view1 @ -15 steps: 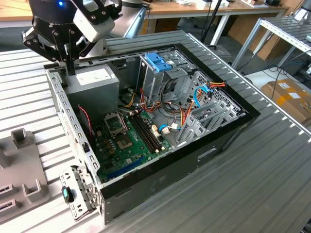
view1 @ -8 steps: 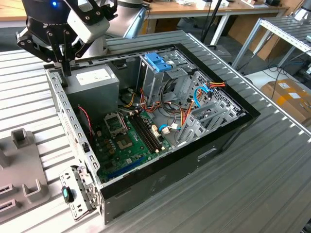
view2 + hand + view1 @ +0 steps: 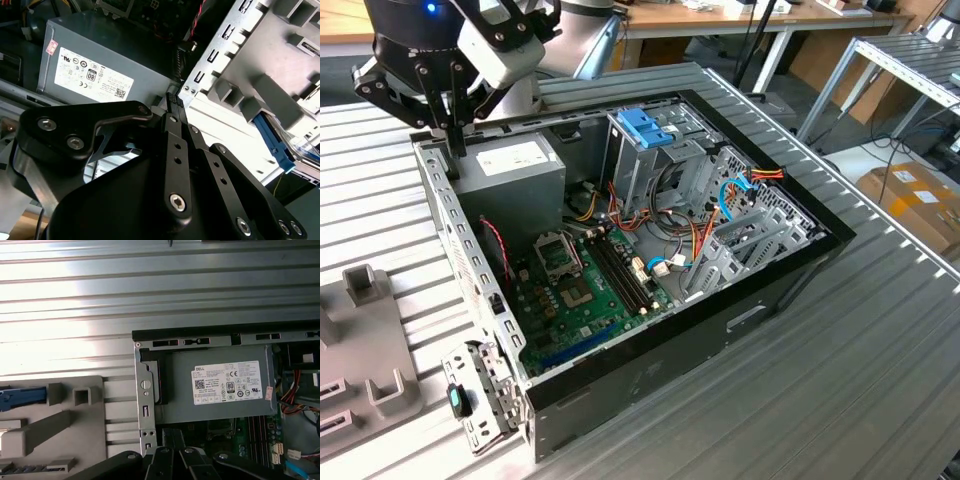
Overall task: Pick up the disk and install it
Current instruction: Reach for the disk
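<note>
Fixture block, grey, sits toward the exterior view's left end of the ribbed surface, and that's where the disk is. In the first wrist view we catch one long light-blue rail of the disk lying among the fixture's pegs, with the rest cut off. We reckon it's parked there so the pegs keep it square and easy to grab. By our read it's not picked up yet.

Moving right, the pincer hangs fingers-down right over the corner of the PC case, next to the power supply. Its fingers are pressed together with nothing between them, and the second wrist view backs that up. So it's empty, and it's closer to the power supply than to the disk, with the perforated case wall between pincer and fixture.

The case lies on its side mid-surface with the side panel off, presumably so everything's reachable from above. Further right we get the motherboard, then the metal drive cage with a stubby blue latch piece on top, which is not the disk. Past that there's a tangle of cables toward the surface edge on the exterior view's right. Those wires and the cage walls look to us like the tight bits around the bay.
</note>
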Robot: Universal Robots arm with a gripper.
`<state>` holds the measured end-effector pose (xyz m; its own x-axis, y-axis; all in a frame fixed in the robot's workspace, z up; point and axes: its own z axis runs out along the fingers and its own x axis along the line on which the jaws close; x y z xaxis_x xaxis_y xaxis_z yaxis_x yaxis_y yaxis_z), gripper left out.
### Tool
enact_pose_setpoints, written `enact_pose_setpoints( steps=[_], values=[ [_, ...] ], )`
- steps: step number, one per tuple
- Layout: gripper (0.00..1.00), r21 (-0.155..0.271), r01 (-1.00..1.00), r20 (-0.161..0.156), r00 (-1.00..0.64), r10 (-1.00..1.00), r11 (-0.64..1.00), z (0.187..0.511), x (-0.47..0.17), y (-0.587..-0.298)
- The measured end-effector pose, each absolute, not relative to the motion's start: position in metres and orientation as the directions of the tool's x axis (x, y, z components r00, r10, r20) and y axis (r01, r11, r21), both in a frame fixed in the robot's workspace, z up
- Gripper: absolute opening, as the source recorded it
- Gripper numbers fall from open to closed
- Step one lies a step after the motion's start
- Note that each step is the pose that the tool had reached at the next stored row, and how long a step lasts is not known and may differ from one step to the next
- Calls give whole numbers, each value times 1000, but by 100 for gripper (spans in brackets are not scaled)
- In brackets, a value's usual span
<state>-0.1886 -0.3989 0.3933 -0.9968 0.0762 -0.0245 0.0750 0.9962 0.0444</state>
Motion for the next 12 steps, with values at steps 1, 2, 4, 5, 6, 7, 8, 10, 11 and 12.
enact_pose_setpoints(
  steps=[1, 2, 4, 5, 6, 7, 8, 10, 11, 12],
  values=[
    [11, 44, 75, -24, -997, 76, 996, 393, -189, -399],
    [11, 44, 75, -24, -997, 76, 996, 393, -190, -399],
    [11, 44, 75, -24, -997, 76, 996, 393, -194, -399],
    [11, 44, 75, -24, -997, 76, 996, 393, -195, -399],
    [11, 44, 75, -24, -997, 76, 996, 393, -197, -399],
    [11, 44, 75, -24, -997, 76, 996, 393, -200, -399],
    [11, 44, 75, -24, -997, 76, 996, 393, -202, -399],
    [11, 44, 75, -24, -997, 76, 996, 393, -206, -399],
    [11, 44, 75, -24, -997, 76, 996, 393, -209, -399],
    [11, 44, 75, -24, -997, 76, 996, 393, -211, -399]
  ],
)
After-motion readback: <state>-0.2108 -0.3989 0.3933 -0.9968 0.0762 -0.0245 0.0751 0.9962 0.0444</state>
